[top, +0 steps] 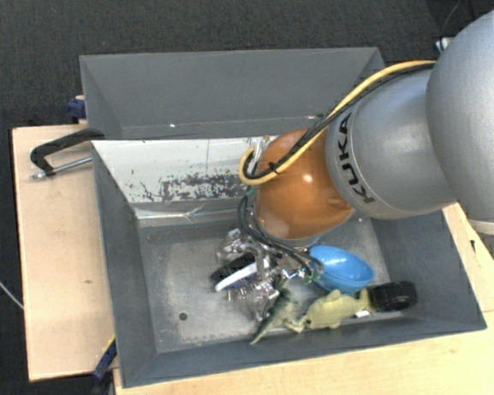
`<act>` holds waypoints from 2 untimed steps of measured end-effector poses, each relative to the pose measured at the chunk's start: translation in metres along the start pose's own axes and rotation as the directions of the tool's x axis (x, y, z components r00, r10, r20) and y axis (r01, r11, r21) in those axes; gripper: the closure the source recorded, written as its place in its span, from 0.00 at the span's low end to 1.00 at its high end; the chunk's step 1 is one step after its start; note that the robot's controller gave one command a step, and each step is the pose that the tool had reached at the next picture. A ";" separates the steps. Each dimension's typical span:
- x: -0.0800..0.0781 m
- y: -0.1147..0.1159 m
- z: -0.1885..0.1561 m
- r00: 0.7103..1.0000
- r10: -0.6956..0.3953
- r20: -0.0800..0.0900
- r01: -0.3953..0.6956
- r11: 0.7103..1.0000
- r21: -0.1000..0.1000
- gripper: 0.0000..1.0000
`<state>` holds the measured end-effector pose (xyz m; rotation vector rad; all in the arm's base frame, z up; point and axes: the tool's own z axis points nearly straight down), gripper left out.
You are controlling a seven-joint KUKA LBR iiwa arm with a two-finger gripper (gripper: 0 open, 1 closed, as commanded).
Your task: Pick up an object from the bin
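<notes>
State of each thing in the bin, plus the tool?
tool: down near the floor of the bin, mid-bin.
blue egg: lying on the floor, close beside the tool.
yellow toy: lying by the front wall.
green toy: lying by the front wall, nearest the tool.
black thing: lying in a front corner.

One marking is legible. The brand name "KUKA" is printed in black capital letters on the large grey rounded arm segment point(398, 157), close to the edge where the glossy orange dome-shaped cover point(303, 194) is joined. The lettering is turned on its side and runs vertically in the camera view.
</notes>
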<state>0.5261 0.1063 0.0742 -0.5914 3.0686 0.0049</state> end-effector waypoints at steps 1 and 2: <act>-0.002 0.000 -0.002 1.000 0.000 0.006 0.000 1.000 0.001 1.00; -0.023 -0.002 -0.158 1.000 -0.007 -0.003 0.007 1.000 0.001 1.00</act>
